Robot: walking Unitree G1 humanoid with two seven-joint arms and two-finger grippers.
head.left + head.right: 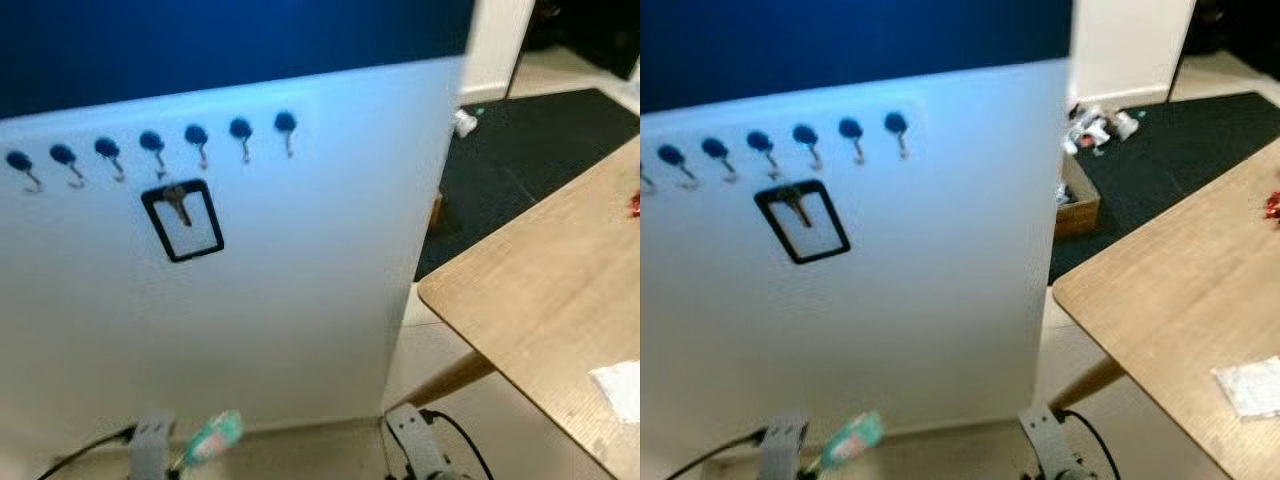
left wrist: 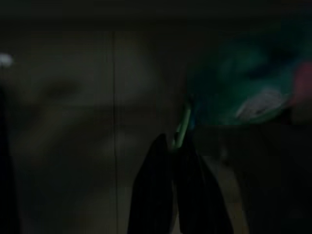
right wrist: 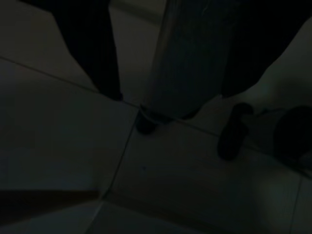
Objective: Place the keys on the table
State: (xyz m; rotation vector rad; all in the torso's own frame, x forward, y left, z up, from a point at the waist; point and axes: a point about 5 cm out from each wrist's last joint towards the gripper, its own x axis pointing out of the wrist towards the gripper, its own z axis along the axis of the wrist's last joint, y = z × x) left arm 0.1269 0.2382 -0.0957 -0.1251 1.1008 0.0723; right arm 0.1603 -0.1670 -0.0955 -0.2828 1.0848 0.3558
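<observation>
— Keys (image 1: 212, 438)?
— Low at the bottom edge of the left eye view, left of centre, in front of the foot of the white board (image 1: 300, 300). Blurred there: a teal and green blob with a touch of pink, just beside the left arm (image 1: 150, 445).
— Held?
— Yes. Left gripper (image 2: 174, 144) closed, black fingers (image 2: 151, 190) pressed together with no gap, pinching a thin green loop (image 2: 183, 127) right at the tips. Teal fob (image 2: 239, 92) just past the tips, up and to the right in the left wrist view (very dark and soft, so no finer detail).
— Any metal key blades in the bunch?
— Impossible to tell.
— Table (image 1: 540, 290)?
— Light wood, filling the right side of the frame, rounded corner pointing toward the middle. Well apart from the keys, to their right and higher in the frame. On it a white scrap (image 1: 620, 385) near the right edge and something red (image 1: 634, 205) further up.
— Other arm?
— Right arm (image 1: 412, 440) low at the bottom, right of centre, hanging idle. Open or closed: not to be made out in the dark.
— On the board?
— A row of dark round hooks (image 1: 196, 135) across the upper left, and below them a black rectangular outline (image 1: 183, 222) with a single key (image 1: 178, 205) hanging inside its top.
</observation>
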